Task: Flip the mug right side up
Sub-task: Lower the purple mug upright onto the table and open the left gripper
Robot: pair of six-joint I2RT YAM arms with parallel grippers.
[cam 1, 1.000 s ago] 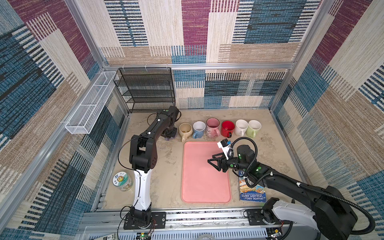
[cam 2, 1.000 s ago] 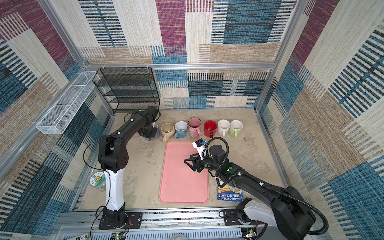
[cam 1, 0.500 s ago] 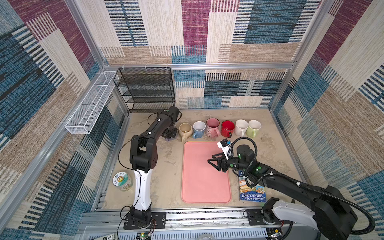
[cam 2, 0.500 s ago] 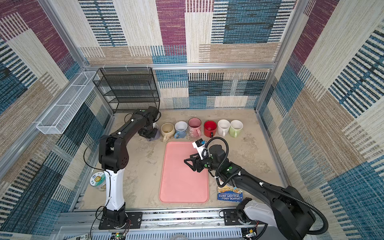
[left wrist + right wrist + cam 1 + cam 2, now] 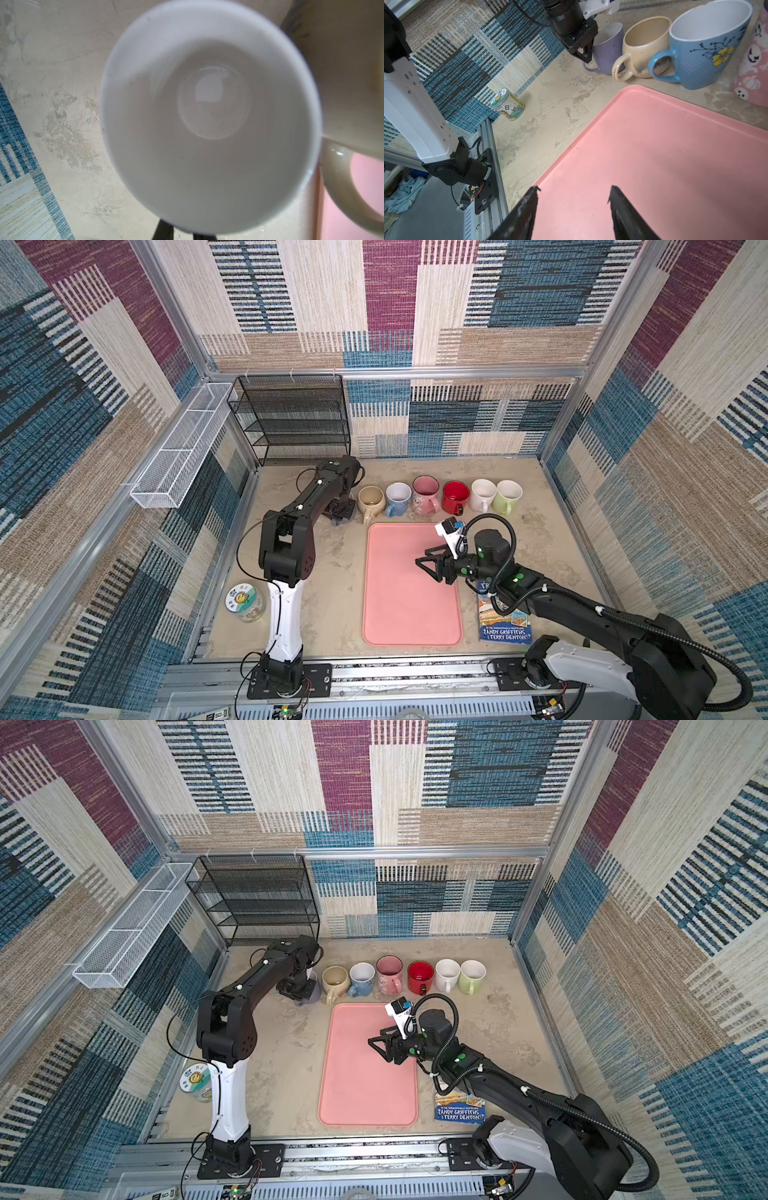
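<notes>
Beside the pink tray (image 5: 411, 614) at four o'clock: one book (image 5: 505, 624), lettered "ANDY GRIFFITHS & TERRY DENTON" along its near edge, with "TR" legible farther up, next to the right arm. At eight o'clock, well apart from the tray: one clear jar (image 5: 508, 105), printed with a cartoon face on the lid, the characters "日上" on the side and a curved band of letters ending in "FLOWER".

At twelve o'clock, along the tray's far edge: seven mugs in a row, all mouth-up, one of each colour. From eleven o'clock round to one: purple mug (image 5: 609, 47), cream mug (image 5: 643, 45), blue mug (image 5: 704, 56) with a yellow flower, pink mug (image 5: 753, 62) with ghost and pumpkin prints, red mug (image 5: 455, 495), white mug (image 5: 482, 494), green mug (image 5: 508, 495).

Purple mug (image 5: 212, 116) upright at the row's eleven-o'clock end, just beside the cream one, showing a white inside to the left wrist camera. Left gripper (image 5: 586, 55) clenched on its handle. Right gripper (image 5: 574, 188) released, jaws spread, hanging over the tray's two-o'clock part with nothing between them.

Also one black mesh shelf (image 5: 293, 418) and one white wire basket (image 5: 178, 448), both out past ten o'clock.
</notes>
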